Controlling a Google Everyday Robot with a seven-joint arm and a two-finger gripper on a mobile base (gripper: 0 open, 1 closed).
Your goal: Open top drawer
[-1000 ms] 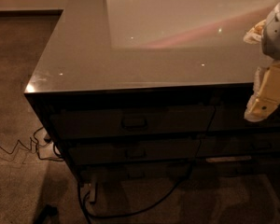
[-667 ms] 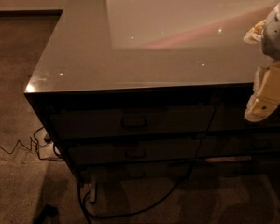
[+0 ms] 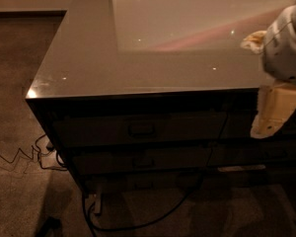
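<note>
The top drawer (image 3: 138,128) is a wide dark front just under the counter's edge, with a small rectangular loop handle (image 3: 141,129) at its centre. It sits flush with the cabinet front, closed. My gripper (image 3: 271,112) is at the right edge of the view, a cream-coloured finger hanging below the white wrist, in front of the cabinet to the right of the top drawer and well right of the handle. It touches nothing that I can see.
A slimmer dark drawer (image 3: 140,160) with a like handle lies below the top one. The glossy counter top (image 3: 153,48) spreads above. Cables (image 3: 49,154) and a black cord (image 3: 138,221) trail on the carpet at the cabinet's left foot.
</note>
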